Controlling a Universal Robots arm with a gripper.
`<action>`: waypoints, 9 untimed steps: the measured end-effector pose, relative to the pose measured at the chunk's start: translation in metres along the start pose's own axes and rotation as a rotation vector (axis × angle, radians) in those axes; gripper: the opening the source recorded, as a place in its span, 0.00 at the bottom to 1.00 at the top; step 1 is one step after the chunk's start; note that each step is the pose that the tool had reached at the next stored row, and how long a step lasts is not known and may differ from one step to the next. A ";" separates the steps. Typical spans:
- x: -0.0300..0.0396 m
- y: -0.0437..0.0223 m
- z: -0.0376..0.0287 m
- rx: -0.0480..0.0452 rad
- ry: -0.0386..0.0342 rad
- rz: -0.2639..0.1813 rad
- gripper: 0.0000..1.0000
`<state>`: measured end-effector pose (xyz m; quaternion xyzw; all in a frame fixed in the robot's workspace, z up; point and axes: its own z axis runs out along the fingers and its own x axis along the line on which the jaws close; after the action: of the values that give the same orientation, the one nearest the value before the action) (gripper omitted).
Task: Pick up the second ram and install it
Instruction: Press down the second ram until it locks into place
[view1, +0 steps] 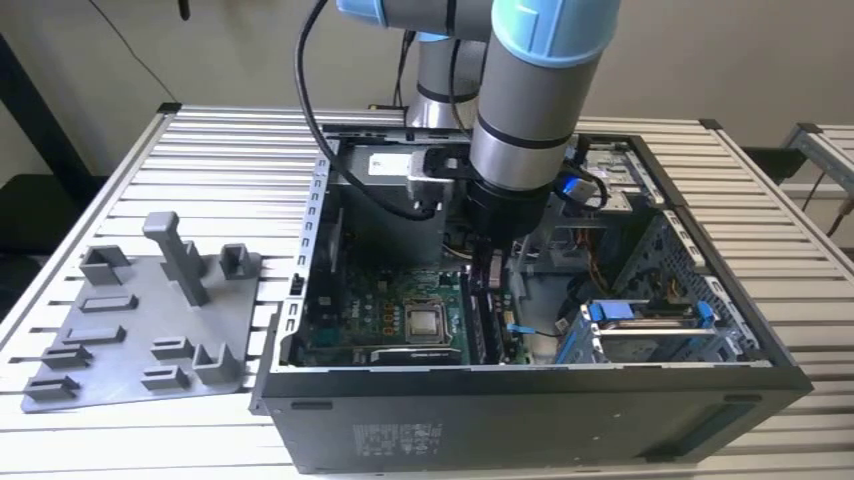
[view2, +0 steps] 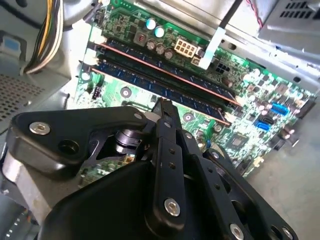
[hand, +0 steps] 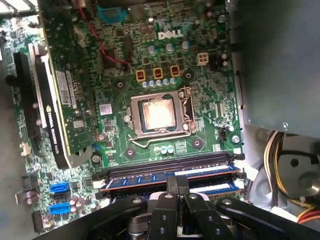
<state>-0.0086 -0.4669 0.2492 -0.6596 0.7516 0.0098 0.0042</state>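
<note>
Your end effector (view1: 487, 268) is down inside the open computer case (view1: 534, 400), clenched, its tips just above the second ram (hand: 170, 172). That stick sits in a motherboard (hand: 165, 65) slot beside the other stick. The grey holder tray (view1: 140, 320) lies on the table (view1: 227, 150).

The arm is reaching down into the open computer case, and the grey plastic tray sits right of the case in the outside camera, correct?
Not quite: the exterior view shows the grey tray at the exterior view's left of the computer case, not its right. The arm does reach down into the open case.
</note>
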 end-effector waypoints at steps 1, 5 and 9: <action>0.0000 0.0000 0.0001 -0.0001 0.0001 -0.017 0.11; 0.0000 0.0000 0.0007 0.0001 0.0002 -0.042 0.11; 0.0004 0.0001 0.0010 0.0002 0.0000 -0.042 0.11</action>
<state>-0.0087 -0.4673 0.2483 -0.6752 0.7375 0.0096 0.0044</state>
